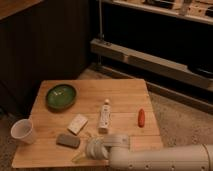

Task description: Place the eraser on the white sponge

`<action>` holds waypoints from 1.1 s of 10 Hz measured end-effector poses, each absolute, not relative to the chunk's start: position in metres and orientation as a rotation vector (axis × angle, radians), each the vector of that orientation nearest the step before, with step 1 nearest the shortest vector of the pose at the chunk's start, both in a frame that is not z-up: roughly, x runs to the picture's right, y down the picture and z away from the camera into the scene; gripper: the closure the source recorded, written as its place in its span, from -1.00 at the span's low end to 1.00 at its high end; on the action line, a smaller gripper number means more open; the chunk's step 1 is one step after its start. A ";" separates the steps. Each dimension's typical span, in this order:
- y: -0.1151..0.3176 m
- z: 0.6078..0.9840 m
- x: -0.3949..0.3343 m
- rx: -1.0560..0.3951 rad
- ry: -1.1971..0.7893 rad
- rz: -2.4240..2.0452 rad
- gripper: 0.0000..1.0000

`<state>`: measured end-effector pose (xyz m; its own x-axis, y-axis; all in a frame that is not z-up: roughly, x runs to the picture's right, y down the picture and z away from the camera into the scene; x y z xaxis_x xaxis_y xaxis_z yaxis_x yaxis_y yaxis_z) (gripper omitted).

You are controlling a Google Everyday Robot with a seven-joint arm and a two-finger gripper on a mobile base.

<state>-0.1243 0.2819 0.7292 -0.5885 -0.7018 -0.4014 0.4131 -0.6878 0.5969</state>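
The eraser (68, 140) is a flat grey-brown block lying on the wooden table (125, 95), near the front left. The white sponge (78, 123) is a cream-white block just behind and to the right of it, a small gap between them. My gripper (82, 152) reaches in from the lower right at the end of a pale arm (160, 159). It sits low over the table's front edge, a little to the right of the eraser and apart from it.
A green bowl (61, 96) stands at the back left. A white cup (23, 131) is at the left edge. A white tube with a cap (104, 115) lies mid-table, and a small red object (141, 117) lies to its right. Dark shelving stands behind.
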 end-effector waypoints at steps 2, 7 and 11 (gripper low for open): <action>0.275 0.730 -0.121 0.841 -0.552 -2.264 -0.60; 0.269 0.748 -0.133 0.855 -0.551 -2.268 -0.60; 0.273 0.760 -0.142 0.904 -0.631 -2.251 -0.60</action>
